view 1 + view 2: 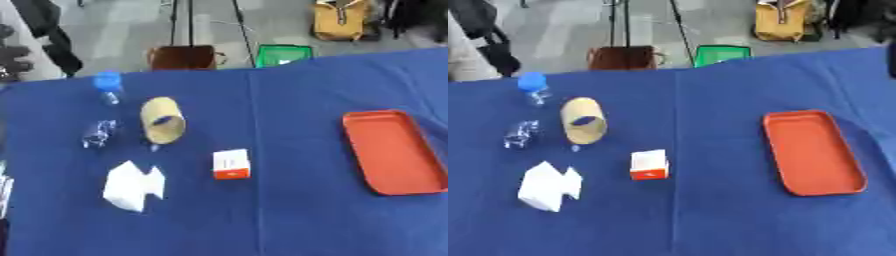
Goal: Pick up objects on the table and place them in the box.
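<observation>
Far left: clear bottle with blue cap (107,82), standing on the blue table (289,100). Just nearer: crumpled clear wrapper (99,133). Right of it: tan cardboard tube (163,120) on its side, open end facing near. Near left: white folded piece (133,186). Centre: small white-and-orange carton (232,164), upright. Right, well apart from the rest: shallow orange tray (394,152), empty, presumably the box. Neither hand clearly in view, so finger state unknown. Probably pre-pick step, nothing loaded yet. Next: reach, likely for carton, nearest to tray.
</observation>
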`<action>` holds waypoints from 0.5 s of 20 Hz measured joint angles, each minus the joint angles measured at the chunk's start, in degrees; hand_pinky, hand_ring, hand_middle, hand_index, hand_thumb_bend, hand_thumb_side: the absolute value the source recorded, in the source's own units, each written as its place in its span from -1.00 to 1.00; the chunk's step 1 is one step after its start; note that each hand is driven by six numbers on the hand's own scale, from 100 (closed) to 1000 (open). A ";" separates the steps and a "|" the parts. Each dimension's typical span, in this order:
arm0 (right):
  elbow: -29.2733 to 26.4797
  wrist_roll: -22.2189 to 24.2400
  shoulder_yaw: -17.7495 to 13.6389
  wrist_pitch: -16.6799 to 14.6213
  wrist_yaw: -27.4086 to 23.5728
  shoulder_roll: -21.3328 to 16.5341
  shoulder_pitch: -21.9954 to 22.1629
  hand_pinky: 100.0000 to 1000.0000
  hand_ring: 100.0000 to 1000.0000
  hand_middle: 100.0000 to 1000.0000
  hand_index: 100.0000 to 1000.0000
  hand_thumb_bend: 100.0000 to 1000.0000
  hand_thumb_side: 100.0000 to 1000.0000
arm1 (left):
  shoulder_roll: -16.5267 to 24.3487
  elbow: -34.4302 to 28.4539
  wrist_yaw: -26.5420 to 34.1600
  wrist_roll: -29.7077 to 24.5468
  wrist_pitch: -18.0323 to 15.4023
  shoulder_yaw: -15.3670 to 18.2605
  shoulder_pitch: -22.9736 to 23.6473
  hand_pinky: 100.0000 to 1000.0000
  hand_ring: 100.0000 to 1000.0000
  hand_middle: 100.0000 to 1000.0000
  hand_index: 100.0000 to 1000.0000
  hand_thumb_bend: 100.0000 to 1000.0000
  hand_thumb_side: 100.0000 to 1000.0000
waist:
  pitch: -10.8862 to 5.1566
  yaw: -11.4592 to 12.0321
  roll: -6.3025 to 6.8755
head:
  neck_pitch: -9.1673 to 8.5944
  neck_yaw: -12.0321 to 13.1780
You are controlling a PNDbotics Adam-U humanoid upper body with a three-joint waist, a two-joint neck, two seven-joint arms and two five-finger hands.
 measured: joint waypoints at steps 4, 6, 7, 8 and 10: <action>0.00 0.00 0.00 0.00 0.02 0.00 0.00 0.14 0.43 0.43 0.59 -0.56 -0.24 | 0.00 0.00 0.00 0.09 -0.03 0.00 0.00 0.23 0.32 0.43 0.59 0.01 0.76 | 0.00 -0.04 0.00 | 0.00 0.00; 0.00 0.00 0.00 0.00 0.03 0.00 0.00 0.14 0.43 0.43 0.59 -0.56 -0.24 | 0.00 0.00 0.00 0.12 0.00 0.00 0.00 0.23 0.32 0.43 0.60 0.01 0.76 | 0.00 -0.12 0.00 | 0.00 0.00; 0.00 0.00 0.00 0.00 0.03 0.00 0.00 0.14 0.43 0.43 0.60 -0.56 -0.24 | 0.00 0.00 0.00 0.13 0.00 0.00 0.00 0.23 0.32 0.43 0.61 0.02 0.76 | 0.00 -0.15 0.00 | 0.00 0.00; 0.00 0.00 0.00 0.00 0.03 0.00 0.00 0.14 0.43 0.43 0.60 -0.56 -0.24 | 0.00 0.00 0.00 0.13 0.00 0.00 0.00 0.23 0.32 0.43 0.61 0.02 0.76 | 0.00 -0.17 0.00 | 0.00 0.00; 0.00 0.00 0.00 0.00 0.03 0.00 0.00 0.14 0.43 0.43 0.60 -0.56 -0.24 | 0.00 0.00 0.00 0.13 0.00 0.00 0.00 0.23 0.32 0.43 0.63 0.01 0.76 | 0.00 -0.17 0.00 | 0.00 0.00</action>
